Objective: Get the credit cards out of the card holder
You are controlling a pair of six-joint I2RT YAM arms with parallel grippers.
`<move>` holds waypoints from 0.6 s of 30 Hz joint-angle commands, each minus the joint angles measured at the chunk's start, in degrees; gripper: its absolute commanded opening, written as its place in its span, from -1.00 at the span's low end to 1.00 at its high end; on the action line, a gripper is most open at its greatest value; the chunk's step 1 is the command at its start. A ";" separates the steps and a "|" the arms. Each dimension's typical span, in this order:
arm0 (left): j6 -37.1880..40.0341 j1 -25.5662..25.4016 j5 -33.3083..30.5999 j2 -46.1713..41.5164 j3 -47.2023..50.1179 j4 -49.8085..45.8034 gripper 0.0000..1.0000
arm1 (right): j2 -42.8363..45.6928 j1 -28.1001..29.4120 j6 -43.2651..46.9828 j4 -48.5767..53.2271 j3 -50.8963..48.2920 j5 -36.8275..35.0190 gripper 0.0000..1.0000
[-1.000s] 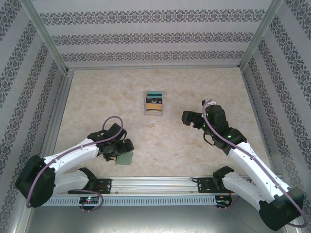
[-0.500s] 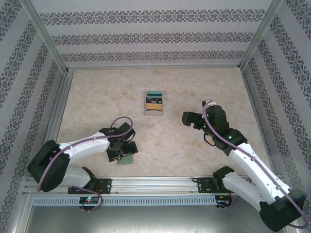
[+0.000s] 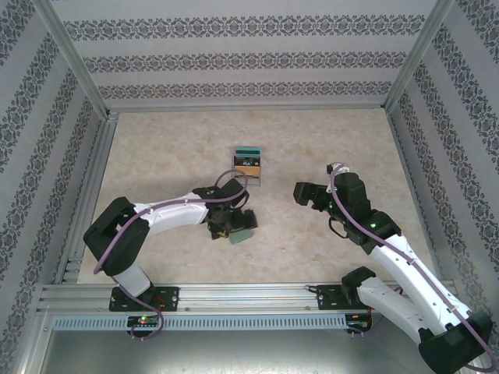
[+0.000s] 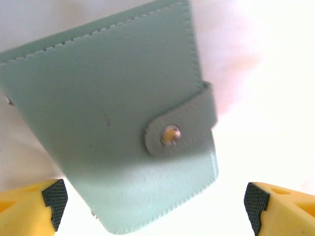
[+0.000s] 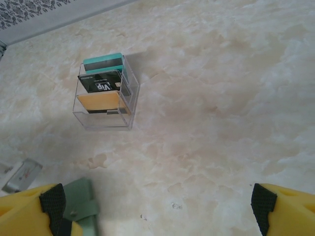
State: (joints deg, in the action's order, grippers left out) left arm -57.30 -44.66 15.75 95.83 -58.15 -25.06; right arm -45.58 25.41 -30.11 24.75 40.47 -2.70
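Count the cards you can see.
3, all upright in the clear stand: the teal card at the back, the black card in the middle, the orange card in front. The shut wallet may hide more.

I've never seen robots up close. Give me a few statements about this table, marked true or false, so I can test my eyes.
1. The wallet is snapped shut. True.
2. Three cards sit in a clear stand. True.
3. The right gripper holds a card. False: it is open and empty.
4. The card nearest the arms is teal. False: it is orange, and the teal one is farthest.
5. The left gripper is open, just above the wallet. True.
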 commanded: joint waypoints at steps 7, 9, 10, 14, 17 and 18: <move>3.87 -0.60 -1.67 0.01 -3.55 2.25 0.97 | -4.60 2.30 -0.08 2.99 1.51 0.59 0.96; 4.26 -0.19 -3.11 -2.46 -2.11 1.44 0.99 | -6.19 3.67 0.93 2.56 2.04 0.88 0.97; 4.13 0.14 -4.48 -4.14 -1.21 0.46 0.99 | -7.10 4.60 1.48 2.47 2.47 0.72 0.96; 3.41 2.13 -7.66 -11.77 3.72 -0.86 0.99 | -12.36 7.14 3.83 2.64 4.88 2.05 0.95; 2.16 3.65 -10.97 -17.93 7.04 -4.03 0.99 | -17.25 9.37 6.01 2.62 7.53 3.84 0.70; 1.68 4.15 -12.21 -19.99 7.99 -5.37 0.99 | -19.25 10.36 6.91 2.95 8.72 3.97 0.63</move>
State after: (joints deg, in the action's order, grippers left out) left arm -54.70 -41.93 8.73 79.85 -52.27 -25.26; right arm -61.69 33.91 -26.52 27.07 45.95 -0.58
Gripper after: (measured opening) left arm 0.993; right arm 0.831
